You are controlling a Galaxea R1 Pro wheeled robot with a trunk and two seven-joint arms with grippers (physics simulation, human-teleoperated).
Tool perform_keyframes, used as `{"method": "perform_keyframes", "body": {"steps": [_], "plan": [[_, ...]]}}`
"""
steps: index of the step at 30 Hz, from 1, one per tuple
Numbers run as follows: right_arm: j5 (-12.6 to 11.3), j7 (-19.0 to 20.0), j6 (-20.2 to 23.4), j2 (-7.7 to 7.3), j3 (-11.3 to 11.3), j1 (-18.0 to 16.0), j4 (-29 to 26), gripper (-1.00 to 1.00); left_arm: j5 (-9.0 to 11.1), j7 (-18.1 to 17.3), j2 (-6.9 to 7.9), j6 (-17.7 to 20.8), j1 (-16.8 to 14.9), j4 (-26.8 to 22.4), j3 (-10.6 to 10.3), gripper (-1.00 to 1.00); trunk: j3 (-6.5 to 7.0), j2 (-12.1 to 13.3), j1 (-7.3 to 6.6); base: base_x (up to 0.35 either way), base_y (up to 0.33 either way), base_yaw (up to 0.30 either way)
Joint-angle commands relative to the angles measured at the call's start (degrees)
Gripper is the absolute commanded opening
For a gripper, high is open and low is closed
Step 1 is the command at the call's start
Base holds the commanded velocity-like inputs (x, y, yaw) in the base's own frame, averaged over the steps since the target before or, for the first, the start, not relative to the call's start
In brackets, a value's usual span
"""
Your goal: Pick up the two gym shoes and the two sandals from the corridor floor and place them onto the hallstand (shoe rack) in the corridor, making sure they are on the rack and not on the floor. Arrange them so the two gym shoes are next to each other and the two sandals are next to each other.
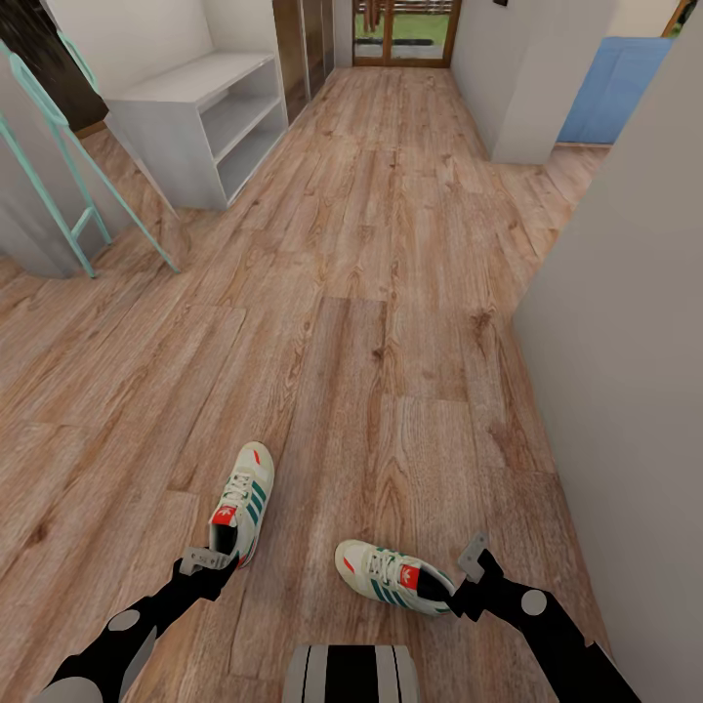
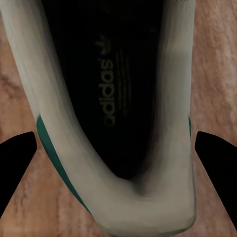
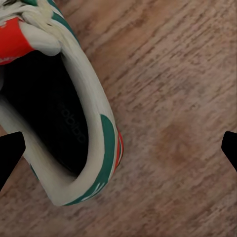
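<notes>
Straddling the heel of the left gym shoe (image 1: 243, 501) at seven o'clock, the left gripper (image 1: 209, 562) hangs spread for grasping, while the right gripper (image 1: 475, 564), likewise unclenched, hovers beside the right gym shoe (image 1: 392, 576) at five o'clock on the corridor floor (image 1: 391, 293).

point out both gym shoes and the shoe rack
left gym shoe (image 1: 244, 500), head view, laces.
right gym shoe (image 1: 391, 576), head view, laced upper.
shoe rack (image 1: 195, 83), head view, top surface.

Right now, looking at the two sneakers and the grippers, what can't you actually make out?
- Left gym shoe: toe cut off by the left wrist view's edge.
- Right gym shoe: front cut off by the right wrist view's edge.
- Left gripper: in the head view, too small to tell whether it touches the shoe.
- Hallstand: far off, its shelves' contents too small to read.
</notes>
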Motion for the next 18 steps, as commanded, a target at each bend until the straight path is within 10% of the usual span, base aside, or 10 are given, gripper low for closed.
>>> {"method": "perform_keyframes", "body": {"steps": [1,18], "plan": [[0.26,0.16,0.29,-0.04,0.11,-0.01,-0.11,1.00,-0.59,-0.32,-0.04,-0.30,-0.04,0.02,0.48,-1.00,-0.04,-0.01,-0.01,0.000,0.000,0.000],[0.22,0.16,0.29,0.02,0.10,-0.01,-0.15,1.00,-0.58,-0.54,0.03,-0.30,-0.04,0.06,0.56,-1.00,-2.88,-0.13,0.22,0.000,0.000,0.000]]}}
